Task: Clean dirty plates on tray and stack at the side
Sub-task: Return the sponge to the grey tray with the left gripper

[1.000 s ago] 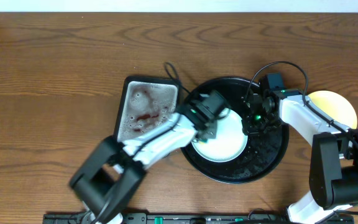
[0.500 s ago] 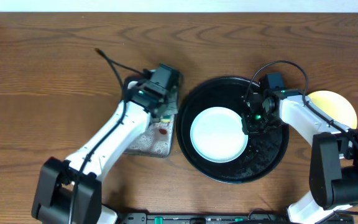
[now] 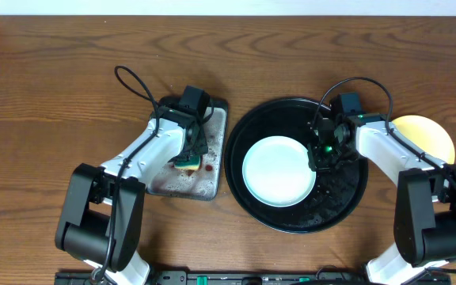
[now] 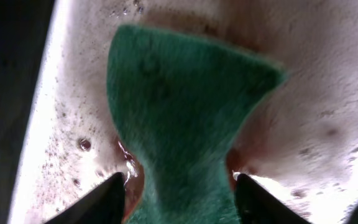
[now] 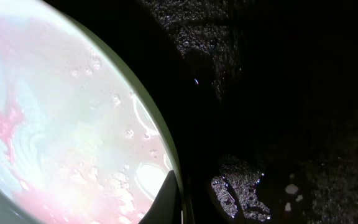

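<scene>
A pale mint plate (image 3: 275, 174) lies in the round black tray (image 3: 343, 198). In the right wrist view the plate (image 5: 61, 124) carries pink sauce smears and foam. My right gripper (image 3: 321, 158) is shut on its right rim, with one dark finger (image 5: 169, 199) over the edge and the other hidden beneath. A yellow plate (image 3: 434, 134) sits on the table to the right, partly behind the right arm. My left gripper (image 3: 190, 154) hangs over the grey metal tray, its jaws open on either side of the green sponge (image 4: 185, 106) without touching it.
The rectangular grey metal tray (image 3: 172, 182) left of the black tray holds foam and red sauce around the sponge (image 3: 185, 165). Wet crumbs glisten on the black tray floor (image 5: 278, 93). Cables loop above both arms.
My left arm carried the sponge from the plate on the black tray over to the grey tray and opened its jaws. The right gripper and the plate have not moved.
</scene>
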Controlling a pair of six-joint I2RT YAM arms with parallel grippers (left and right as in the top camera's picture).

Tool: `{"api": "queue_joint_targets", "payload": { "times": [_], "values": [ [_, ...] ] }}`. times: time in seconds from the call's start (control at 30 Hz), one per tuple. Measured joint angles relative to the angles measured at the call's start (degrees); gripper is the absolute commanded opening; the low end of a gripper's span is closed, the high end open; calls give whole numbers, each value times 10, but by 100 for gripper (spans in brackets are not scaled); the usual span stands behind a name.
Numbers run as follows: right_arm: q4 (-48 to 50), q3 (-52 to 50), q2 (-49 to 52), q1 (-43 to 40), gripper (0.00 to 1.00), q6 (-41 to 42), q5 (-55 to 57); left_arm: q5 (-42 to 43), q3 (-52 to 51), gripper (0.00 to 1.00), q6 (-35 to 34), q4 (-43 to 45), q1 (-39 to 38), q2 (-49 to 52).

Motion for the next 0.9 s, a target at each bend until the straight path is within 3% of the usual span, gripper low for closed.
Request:
{"api": "queue_joint_targets", "payload": {
  "times": [0.23,0.47,0.63,0.7,0.77,0.87,0.9],
  "values": [
    [16,-1,0,0,9,1,5,0,0,61,1,-52,0,-4],
    [16,-1,0,0,8,1,4,0,-2,72,3,-62,0,-19],
    [16,-1,0,0,8,1,4,14,-33,71,3,-55,0,-19],
    [16,-1,0,0,7,1,4,19,-45,62,2,-45,0,-19],
    [16,-1,0,0,6,1,3,23,-54,38,2,-36,0,-19],
    [16,-1,0,0,6,1,3,31,-57,9,1,-34,0,-19],
    [16,-1,0,0,6,1,2,32,-57,8,2,-34,0,-19]
  ]
}}
